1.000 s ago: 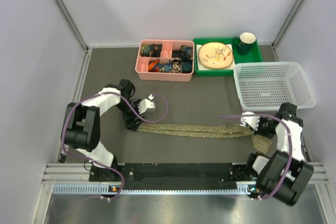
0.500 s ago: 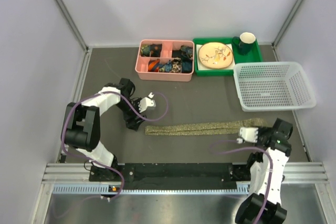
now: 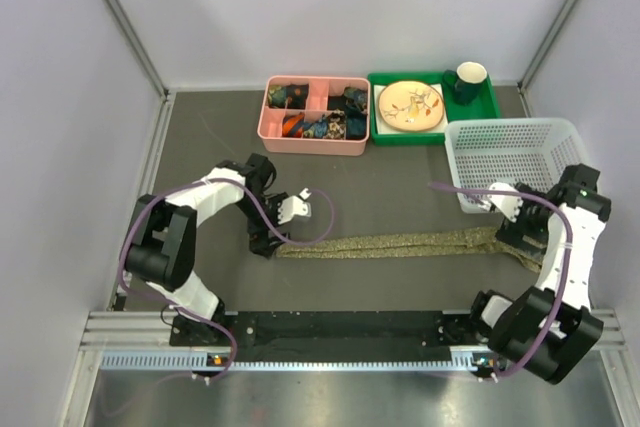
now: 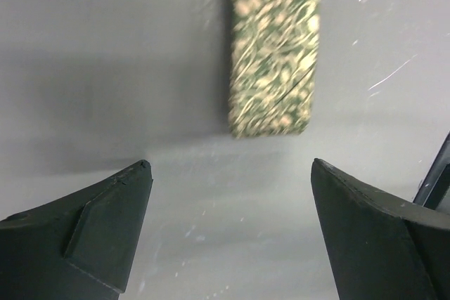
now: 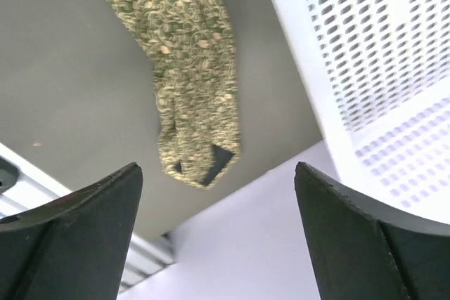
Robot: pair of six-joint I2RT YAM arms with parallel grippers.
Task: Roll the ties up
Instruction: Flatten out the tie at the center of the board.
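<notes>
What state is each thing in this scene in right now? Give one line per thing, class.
tie: unrolled, lying flat, held by neither gripper
left gripper: open, at the tie's narrow end
right gripper: open, over the tie's wide end
basket: upright, empty
pink box: open, compartments filled
plate: flat on the green tray
mug: upright on the green tray

A robotics lab cell, this: white panel walls [image 3: 350, 7] on aluminium corner posts [image 3: 121, 17] box in the dark grey tabletop [image 3: 400, 177], slotted aluminium rail [image 3: 120, 329] along its near edge.
</notes>
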